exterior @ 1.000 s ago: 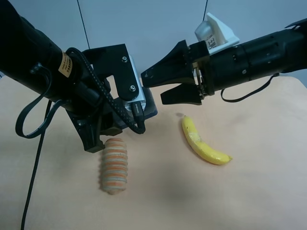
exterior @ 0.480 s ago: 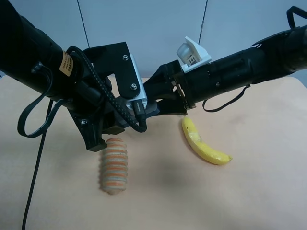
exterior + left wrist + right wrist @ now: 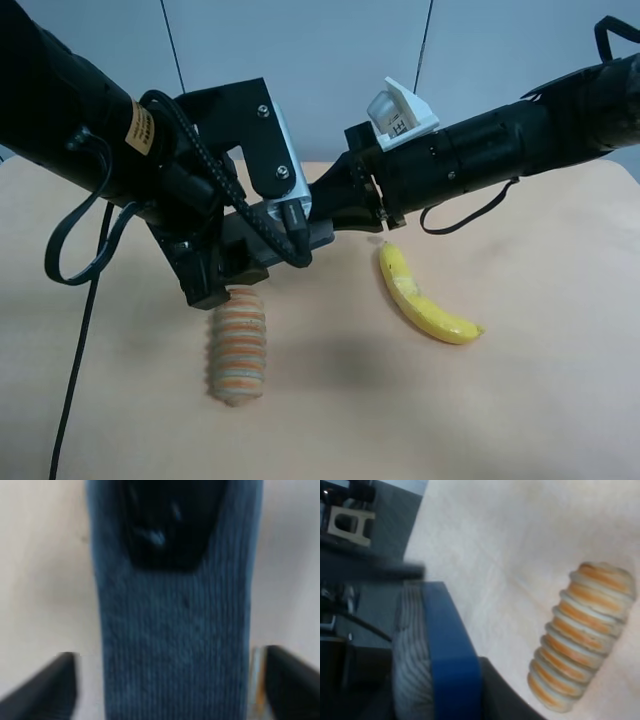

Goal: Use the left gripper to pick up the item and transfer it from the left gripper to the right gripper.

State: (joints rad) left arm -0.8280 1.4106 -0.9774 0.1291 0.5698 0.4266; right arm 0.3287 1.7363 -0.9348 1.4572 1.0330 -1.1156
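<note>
The item [image 3: 318,236], a dark block with a blue side, hangs above the table between the two arms. My right gripper [image 3: 328,222], on the slim arm with the white box, is shut on it; one black finger lies on the felt in the left wrist view [image 3: 165,525]. My left gripper [image 3: 250,255], on the bulky arm with the orange label, is open around the item's other end. In the left wrist view its fingers [image 3: 45,685] stand a little off the item's [image 3: 175,640] sides. The right wrist view shows the item's blue edge [image 3: 450,665] close up.
An orange-striped ridged roll [image 3: 237,345] lies on the tan table [image 3: 520,400] just below the left arm, and also shows in the right wrist view [image 3: 582,640]. A yellow banana [image 3: 425,300] lies under the right arm. Black cables loop off the left arm.
My right gripper came in from the right with its jaws open and has closed on the item. My left gripper's fingers have eased apart from the item's sides.
</note>
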